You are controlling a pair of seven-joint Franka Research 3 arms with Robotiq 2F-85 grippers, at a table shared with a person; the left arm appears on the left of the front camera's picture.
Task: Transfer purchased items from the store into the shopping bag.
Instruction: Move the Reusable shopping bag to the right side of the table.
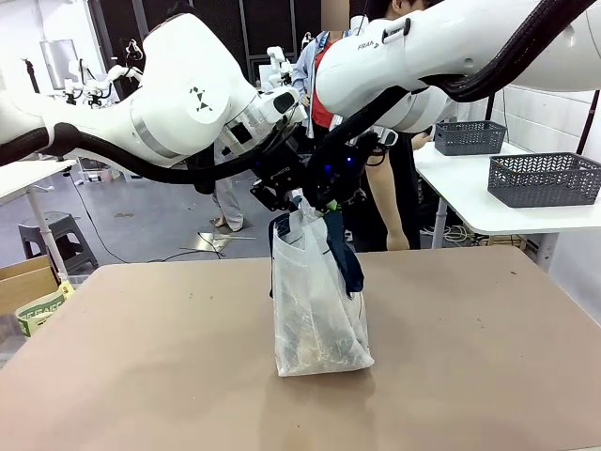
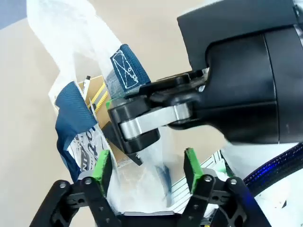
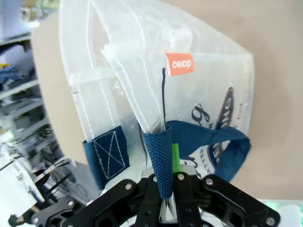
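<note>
- Your tan table [image 1: 141,366] fills the lower half of the front view, matte and flat. The shopping bag [image 1: 315,310] stands upright on it at centre frame.
- The right gripper [image 3: 166,176] is clenched on the bag's navy strap handle [image 3: 158,156] at the bottom centre of its wrist view, with the bag's top just beyond it.
- The left gripper [image 2: 147,165] sits at the bottom of its wrist view with its green pads [image 2: 102,165] spread apart. Loose bag plastic lies between them, and nothing is grasped.
- In the upper left of the left wrist view, a yellow-striped packet [image 2: 97,92] shows inside the bag's mouth.
- An orange tag [image 3: 180,64] sits on the bag's side near the top centre of the right wrist view.
- At the right edge of the front view, a white table [image 1: 460,193] carries a far mesh basket [image 1: 470,137] and a near mesh basket [image 1: 545,178], both dark grey.
- A person [image 1: 324,108] stands behind the arms at top centre.
- At the left edge of the front view you can see grey floor, a stool [image 1: 61,240] and a cardboard box [image 1: 23,282].
</note>
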